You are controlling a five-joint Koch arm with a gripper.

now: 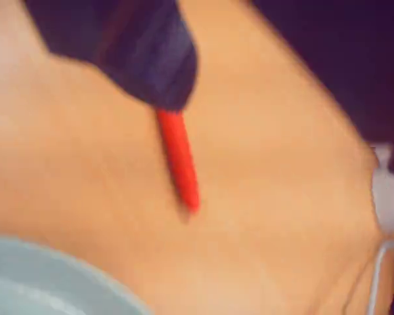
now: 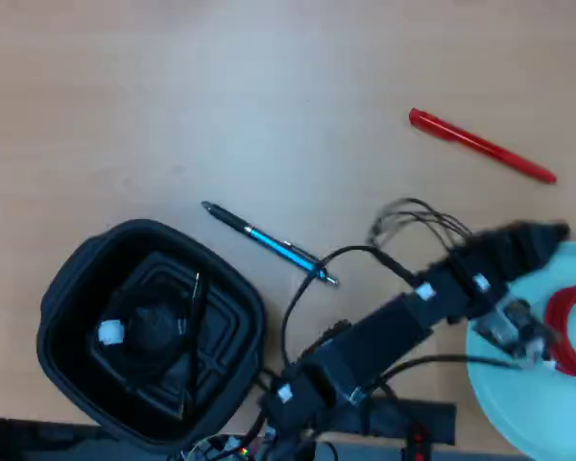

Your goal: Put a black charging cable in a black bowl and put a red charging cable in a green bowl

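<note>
Both of the 2 steps look done: black charging cable point(image 2: 139, 331) lies in black bowl point(image 2: 62, 288), red charging cable point(image 2: 564, 322) in green bowl point(image 2: 518, 408). End effector point(image 2: 547, 233) beside it; its opening can't be told.

Black bowl point(image 2: 72, 288), ridged embossed bottom; black cable point(image 2: 149, 331) w/ white band inside. Green bowl point(image 2: 518, 408) pale mint; red cable point(image 2: 564, 317). Red pen point(image 2: 480, 144). Blue-black pen point(image 2: 269, 243). Tan wood table point(image 2: 173, 96).
</note>
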